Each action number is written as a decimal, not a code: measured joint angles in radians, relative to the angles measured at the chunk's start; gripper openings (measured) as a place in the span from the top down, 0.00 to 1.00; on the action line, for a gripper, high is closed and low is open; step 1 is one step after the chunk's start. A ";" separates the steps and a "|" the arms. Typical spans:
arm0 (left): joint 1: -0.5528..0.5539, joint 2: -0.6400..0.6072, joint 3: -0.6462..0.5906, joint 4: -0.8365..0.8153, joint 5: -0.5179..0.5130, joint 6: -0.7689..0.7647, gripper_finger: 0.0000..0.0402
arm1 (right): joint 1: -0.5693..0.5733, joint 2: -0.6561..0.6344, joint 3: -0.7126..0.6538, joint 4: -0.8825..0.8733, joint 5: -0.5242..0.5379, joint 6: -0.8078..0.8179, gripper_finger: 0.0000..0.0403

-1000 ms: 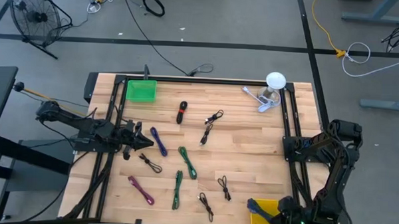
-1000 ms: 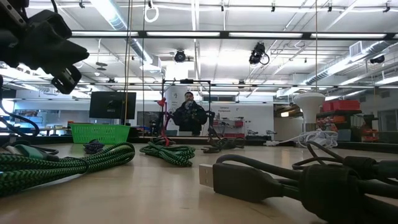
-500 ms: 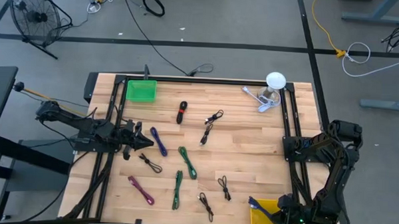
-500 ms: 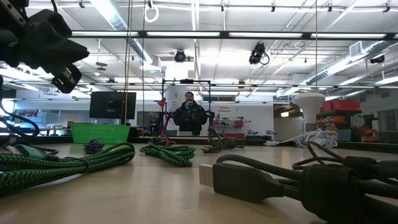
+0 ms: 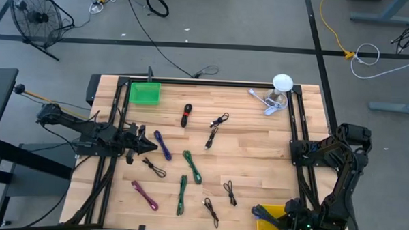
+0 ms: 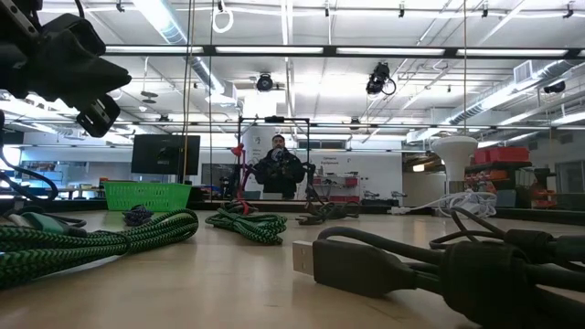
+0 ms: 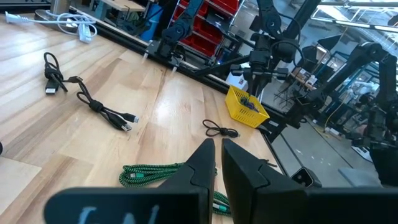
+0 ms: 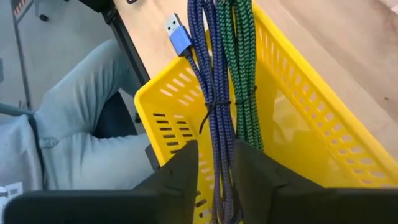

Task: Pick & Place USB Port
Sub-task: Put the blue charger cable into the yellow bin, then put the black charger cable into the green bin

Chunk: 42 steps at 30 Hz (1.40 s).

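Observation:
A yellow basket (image 5: 274,218) stands at the table's near right corner. In it lie a green braided cable (image 8: 245,81) and a blue braided cable (image 8: 214,93). The blue cable's USB plug (image 8: 179,34) sticks out over the basket's rim. My right gripper (image 8: 216,180) points slantwise down into the basket, open, and the blue cable runs between its fingers. My left gripper (image 5: 147,147) stands shut and level above the table's left side, with nothing in it. My right gripper has the blue cable's bundled middle (image 8: 219,146) between its two fingers, which come slanting down from above and lie along the cable. A gap shows beside one finger. I cannot tell whether the other finger touches the cable. The cable rests in the basket.
Loose cables lie about the table's middle: purple-blue (image 5: 162,145), green (image 5: 192,166), green (image 5: 182,194), magenta (image 5: 145,195) and several black ones (image 5: 230,192). A green basket (image 5: 145,92) and a white lamp (image 5: 280,83) stand at the far edge. A person's leg (image 8: 81,124) is beside the yellow basket.
The blue cable's plug end at the yellow basket's left rim has shifted a little. Both arms have kept their places.

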 joint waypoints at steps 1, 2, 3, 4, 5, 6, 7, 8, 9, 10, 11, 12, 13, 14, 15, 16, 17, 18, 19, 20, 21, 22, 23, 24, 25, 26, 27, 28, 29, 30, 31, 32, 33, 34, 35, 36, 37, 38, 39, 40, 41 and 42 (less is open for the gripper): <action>0.000 0.000 0.000 0.000 0.000 0.000 0.92 | 0.000 0.000 0.000 -0.001 0.000 -0.002 0.73; 0.000 0.000 0.000 0.000 0.000 0.000 0.92 | 0.000 0.000 0.000 -0.002 0.001 -0.008 0.72; 0.000 0.000 0.000 0.000 0.000 0.000 0.92 | -0.002 0.000 0.000 -0.005 0.009 -0.014 0.71; 0.000 0.000 0.000 0.000 0.000 0.000 0.92 | -0.005 0.000 0.000 -0.010 0.024 -0.025 0.71; 0.000 0.000 0.000 0.000 0.000 0.000 0.92 | -0.008 0.000 -0.001 -0.013 0.041 -0.044 0.70; 0.000 0.000 0.000 0.000 0.000 0.000 0.92 | -0.013 0.000 -0.001 -0.014 0.062 -0.063 0.70; 0.000 0.000 0.000 0.000 0.000 0.000 0.92 | -0.021 0.000 -0.001 -0.014 0.088 -0.085 0.70; 0.000 0.000 0.000 0.000 0.000 0.000 0.92 | -0.032 0.000 -0.001 -0.014 0.108 -0.106 0.70; 0.000 0.000 0.000 0.000 -0.004 0.000 0.92 | -0.046 0.000 -0.001 -0.014 0.129 -0.121 0.70; 0.000 0.000 0.000 0.000 -0.011 0.000 0.92 | -0.064 0.000 -0.001 -0.016 0.151 -0.137 0.70; 0.000 0.000 0.000 0.000 -0.018 0.000 0.92 | -0.085 0.000 -0.001 -0.020 0.169 -0.157 0.70; 0.000 0.000 0.000 0.000 -0.023 0.000 0.92 | -0.108 0.000 -0.001 -0.023 0.181 -0.178 0.70; 0.000 0.000 0.000 0.000 -0.026 0.000 0.92 | -0.135 -0.002 -0.001 -0.027 0.181 -0.200 0.70; 0.000 0.000 0.000 0.000 -0.028 0.000 0.92 | -0.163 -0.007 -0.001 -0.035 0.179 -0.225 0.70; 0.000 0.000 0.000 0.000 -0.030 0.000 0.92 | -0.193 -0.014 -0.001 -0.044 0.176 -0.248 0.70; 0.000 0.000 0.000 0.000 -0.032 -0.001 0.92 | -0.223 -0.023 -0.001 -0.051 0.173 -0.269 0.70; 0.000 0.000 0.000 0.000 -0.035 -0.003 0.92 | -0.257 -0.031 -0.001 -0.058 0.173 -0.296 0.70; 0.000 0.000 0.000 0.000 -0.038 -0.004 0.92 | -0.291 -0.041 -0.001 -0.067 0.173 -0.331 0.70; 0.000 0.000 0.000 0.000 -0.041 -0.006 0.92 | -0.323 -0.050 -0.001 -0.071 0.172 -0.375 0.70; 0.000 0.000 0.000 0.000 -0.042 -0.010 0.92 | -0.355 -0.060 -0.001 -0.069 0.172 -0.427 0.70; 0.000 0.000 0.000 0.000 -0.042 -0.014 0.92 | -0.387 -0.072 -0.001 -0.068 0.172 -0.484 0.70; 0.000 0.000 0.000 0.000 -0.042 -0.019 0.92 | -0.418 -0.082 -0.001 -0.068 0.168 -0.541 0.70; 0.000 0.000 0.000 0.000 -0.042 -0.019 0.92 | -0.448 -0.092 -0.001 -0.069 0.161 -0.596 0.70; 0.000 0.000 0.000 0.000 -0.042 -0.018 0.92 | -0.481 -0.102 -0.001 -0.069 0.156 -0.642 0.70; 0.000 0.000 0.000 0.000 -0.044 -0.018 0.92 | -0.512 -0.112 -0.001 -0.069 0.153 -0.686 0.70; 0.000 0.000 0.000 0.000 -0.047 -0.018 0.92 | -0.543 -0.123 -0.001 -0.070 0.153 -0.727 0.70; 0.000 0.000 0.000 0.000 -0.050 -0.018 0.92 | -0.578 -0.134 -0.001 -0.072 0.151 -0.765 0.70; 0.000 0.000 0.000 0.000 -0.053 -0.018 0.92 | -0.614 -0.144 -0.001 -0.073 0.140 -0.796 0.70; 0.000 0.000 0.000 0.000 -0.053 -0.018 0.92 | -0.649 -0.153 -0.001 -0.074 0.125 -0.828 0.70; 0.000 0.000 0.000 0.000 -0.053 -0.018 0.92 | -0.685 -0.160 -0.001 -0.074 0.105 -0.858 0.70; 0.000 0.000 0.000 0.000 -0.053 -0.018 0.92 | -0.722 -0.165 -0.001 -0.071 0.085 -0.891 0.70; 0.000 0.000 0.000 0.000 -0.054 -0.018 0.92 | -0.759 -0.168 -0.001 -0.067 0.064 -0.927 0.70; 0.000 0.000 0.000 0.001 -0.056 -0.018 0.92 | -0.793 -0.168 -0.001 -0.060 0.051 -0.965 0.70; 0.000 0.000 0.000 0.003 -0.059 -0.017 0.92 | -0.827 -0.168 -0.001 -0.050 0.041 -1.002 0.70; 0.000 0.000 0.000 0.008 -0.060 -0.017 0.92 | -0.860 -0.168 -0.001 -0.040 0.033 -1.035 0.70; 0.000 0.000 0.000 0.013 -0.060 -0.017 0.92 | -0.897 -0.168 -0.001 -0.025 0.021 -1.067 0.70; 0.000 0.000 0.000 0.016 -0.060 -0.017 0.92 | -0.931 -0.168 -0.001 -0.009 0.008 -1.092 0.70; 0.000 0.000 0.000 0.021 -0.060 -0.017 0.92 | -0.967 -0.168 -0.001 0.007 -0.005 -1.115 0.70; 0.000 0.000 0.000 0.028 -0.060 -0.016 0.92 | -1.002 -0.168 -0.001 0.023 -0.016 -1.139 0.70; 0.000 0.000 0.000 0.037 -0.060 -0.016 0.92 | -1.036 -0.168 -0.001 0.042 -0.026 -1.167 0.70; 0.000 0.000 0.000 0.042 -0.060 -0.015 0.92 | -1.070 -0.168 -0.001 0.058 -0.039 -1.197 0.70; 0.000 0.000 0.000 0.043 -0.060 -0.011 0.92 | -1.103 -0.168 -0.001 0.074 -0.055 -1.230 0.70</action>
